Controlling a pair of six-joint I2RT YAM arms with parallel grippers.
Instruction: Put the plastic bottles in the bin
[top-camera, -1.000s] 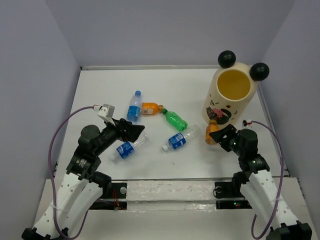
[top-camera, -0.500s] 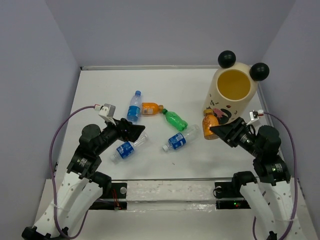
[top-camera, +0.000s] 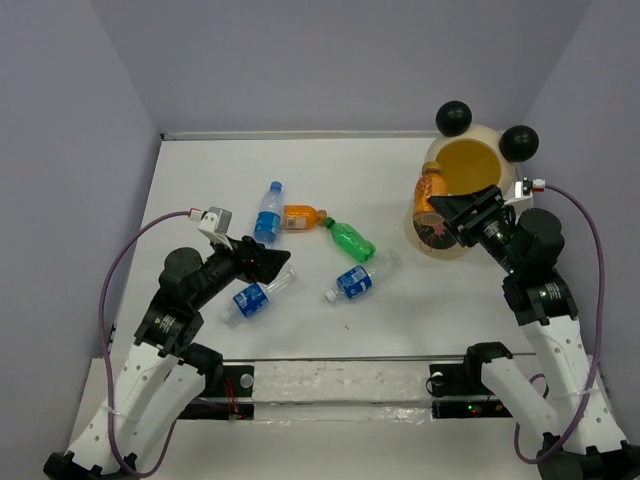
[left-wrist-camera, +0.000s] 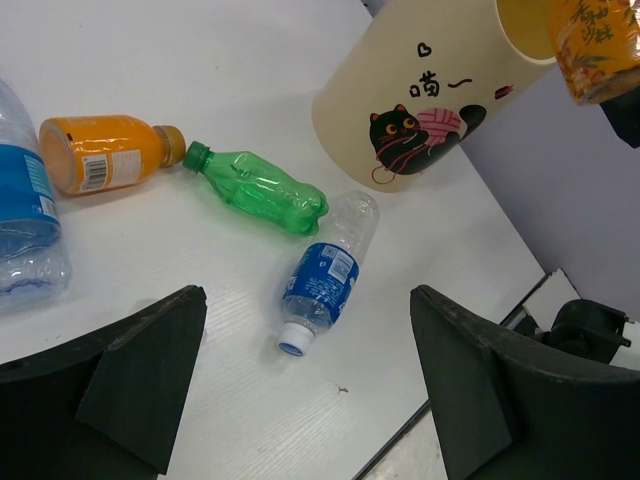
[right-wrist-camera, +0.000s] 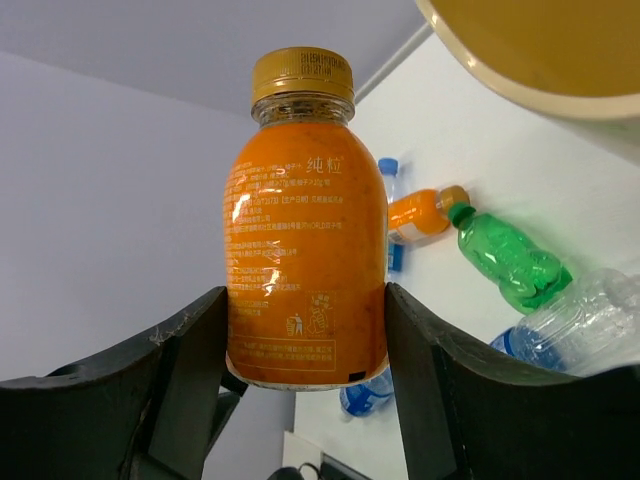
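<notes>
- carrying one bottle to the bin is the step in hand: the right gripper (right-wrist-camera: 305, 372) is clamped on the lower body of the held orange bottle (right-wrist-camera: 305, 220), which stands upright, cap up, between the two fingers.
- in the top view that bottle hangs in the upper right of the frame, just beside the left edge of the bin (top-camera: 445, 245) at rim height; it does not look to be over the yellow opening yet.
- the next move, as i judge it, is to shift the bottle right in that view until it is over the opening, then spread the jaws and let it drop.
- the left gripper (left-wrist-camera: 310, 400) is spread wide and holds nothing, at the lower left of the top view.
- five bottles lie on the table (top-camera: 220, 170) mid-frame: three clear bottles (top-camera: 358, 280), the green bottle (top-camera: 350, 240) and the second orange bottle (top-camera: 302, 216).
</notes>
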